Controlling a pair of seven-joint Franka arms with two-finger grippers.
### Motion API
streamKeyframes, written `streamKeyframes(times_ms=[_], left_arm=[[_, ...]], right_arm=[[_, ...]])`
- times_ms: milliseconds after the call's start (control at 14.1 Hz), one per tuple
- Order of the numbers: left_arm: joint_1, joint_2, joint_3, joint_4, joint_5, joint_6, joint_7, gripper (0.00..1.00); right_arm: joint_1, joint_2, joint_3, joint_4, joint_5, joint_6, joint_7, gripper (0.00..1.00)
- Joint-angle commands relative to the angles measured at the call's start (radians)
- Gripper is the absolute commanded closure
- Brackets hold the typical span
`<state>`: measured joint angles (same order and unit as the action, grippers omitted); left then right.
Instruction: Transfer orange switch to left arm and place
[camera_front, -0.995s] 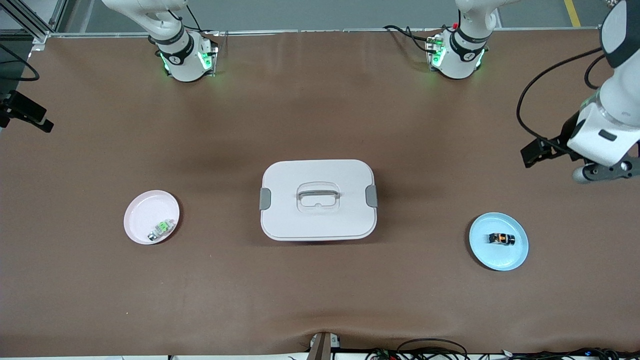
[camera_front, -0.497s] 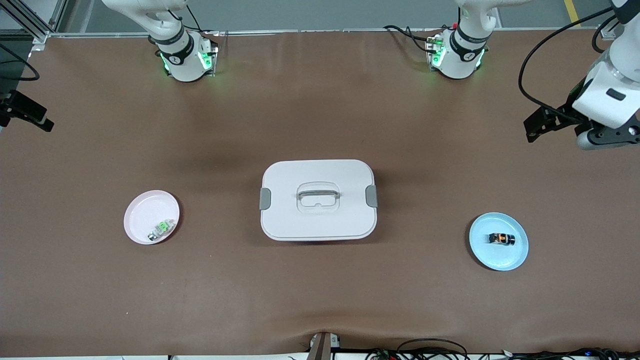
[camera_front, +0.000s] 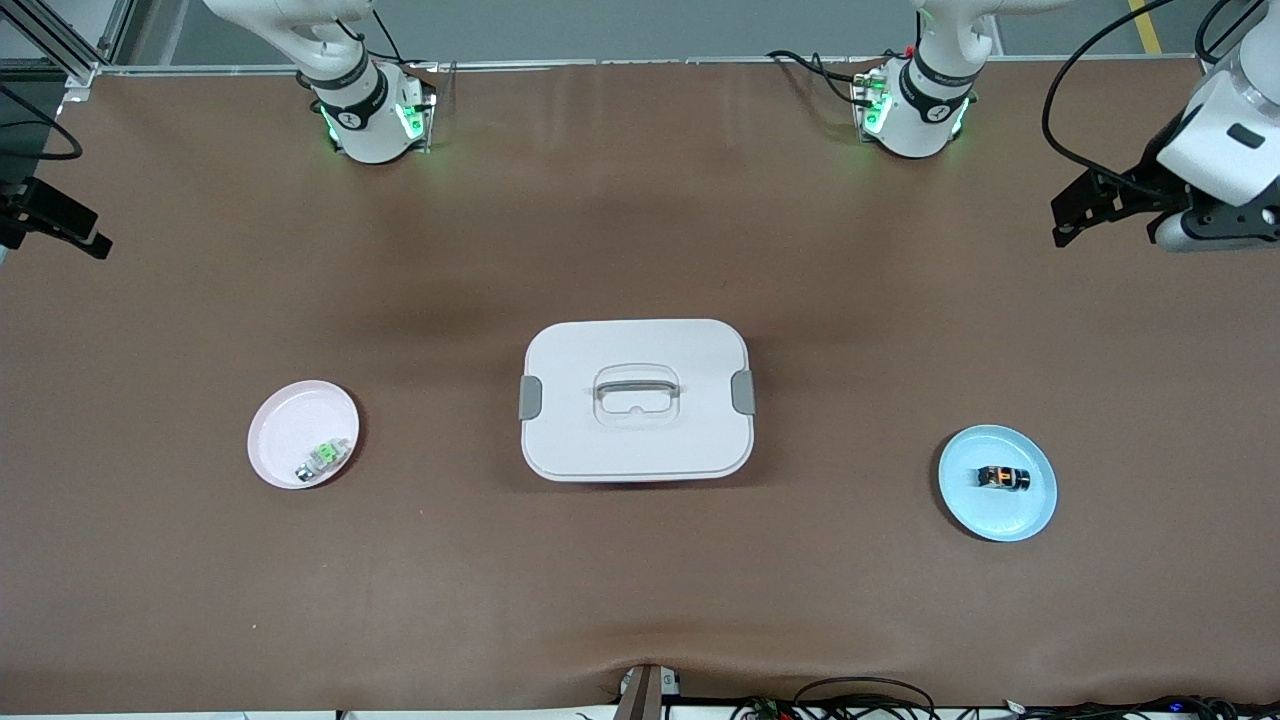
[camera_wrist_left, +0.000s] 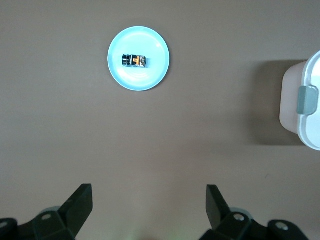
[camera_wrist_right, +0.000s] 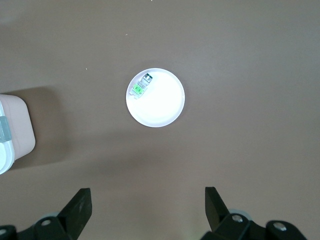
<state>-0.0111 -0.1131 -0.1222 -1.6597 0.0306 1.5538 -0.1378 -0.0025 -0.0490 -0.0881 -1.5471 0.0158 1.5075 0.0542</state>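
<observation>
The orange switch (camera_front: 1003, 478) lies on its side on a light blue plate (camera_front: 1030, 515) in the lower right of the front view, toward the left arm's end of the brown worktop (camera_front: 640, 580). In the left wrist view the same switch (camera_wrist_left: 134, 60) sits near the middle of the plate (camera_wrist_left: 152, 77), in the upper part of that frame.

The white box (camera_front: 636, 440) stands in the centre of the front view, lid on, grey handle on top and a grey clasp on each short side. One end of it shows at the edge of the left wrist view (camera_wrist_left: 292, 107) and of the right wrist view (camera_wrist_right: 17, 125).

In the lower left of the front view a pink plate (camera_front: 290, 420) holds a small green-and-white part (camera_front: 322, 459), close to the plate's rim.

The left tool (camera_front: 1215, 222) hangs at the upper right edge of the front view, high over bare worktop, well apart from the blue plate. Its fingers (camera_wrist_left: 80, 205) stand wide apart with nothing between them.

The right tool (camera_wrist_right: 148, 210) is partly visible at the left edge of the front view; in its wrist view its fingers (camera_wrist_right: 80, 206) are likewise spread wide and empty, high over the worktop near the pink plate (camera_wrist_right: 165, 107).
</observation>
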Motion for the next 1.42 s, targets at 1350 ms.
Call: streamKeyframes(times_ms=[1350], left_arm=[[0.013,-0.002,0.019,0.001,-0.029,0.011,0.098,0.0]], right_arm=[[-0.002,0.001,0.001,-0.007,0.006,-0.009,0.012,0.0]])
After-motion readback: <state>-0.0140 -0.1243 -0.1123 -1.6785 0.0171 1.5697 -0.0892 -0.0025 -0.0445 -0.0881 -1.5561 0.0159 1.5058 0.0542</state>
